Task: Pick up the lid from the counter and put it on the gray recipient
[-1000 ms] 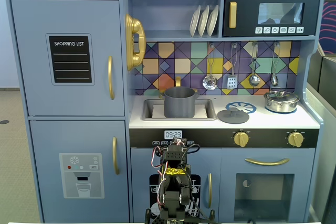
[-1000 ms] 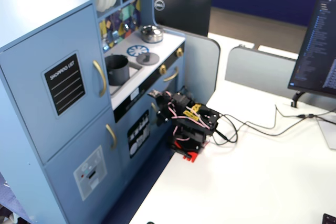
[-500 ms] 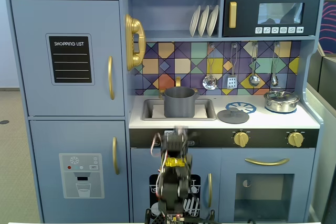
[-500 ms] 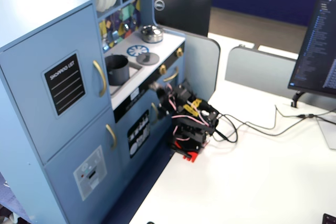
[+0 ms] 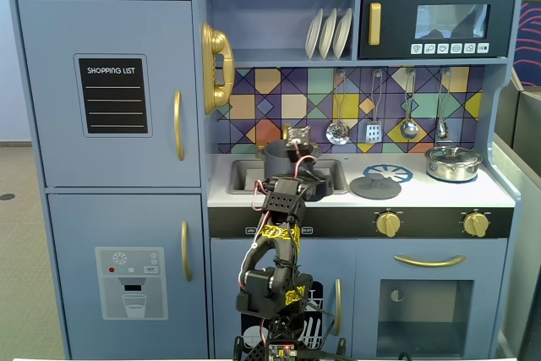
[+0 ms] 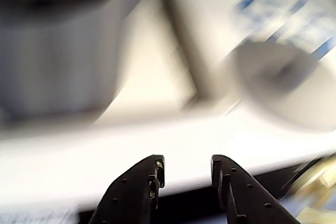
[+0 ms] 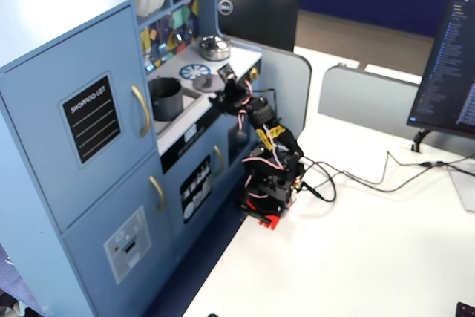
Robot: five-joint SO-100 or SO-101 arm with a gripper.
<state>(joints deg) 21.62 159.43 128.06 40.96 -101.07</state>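
- Gripper [image 6: 185, 167] seen in the wrist view: jaws a narrow gap apart, nothing between them (view heavily blurred).
- In a fixed view the arm [image 5: 275, 251] stands raised in front of the toy kitchen [image 5: 110, 124], its head level with the front edge of the table [image 5: 439, 196]; it covers part of the sink [image 5: 238, 177].
- Lid [image 5: 375, 187]: flat on the table, knob up, to the right of the sink in that view, overlapping the blue burner print [image 5: 390, 172]. Not touched by the jaws.
- Gray recipient [image 5: 279, 156]: upright in the sink, open at the top, partly hidden behind the arm's head.
- In the wrist view the gray recipient [image 6: 58, 45] fills the upper left and the lid [image 6: 278, 85] lies at the right; both beyond the jaws, well apart from them.
- In the other fixed view, the gripper [image 7: 223, 83] hangs above the table's front edge, to the right of the lid [image 7: 210, 82].
- Shiny silver pot [image 5: 453, 162] sits with its own lid on, at the far right of the table.
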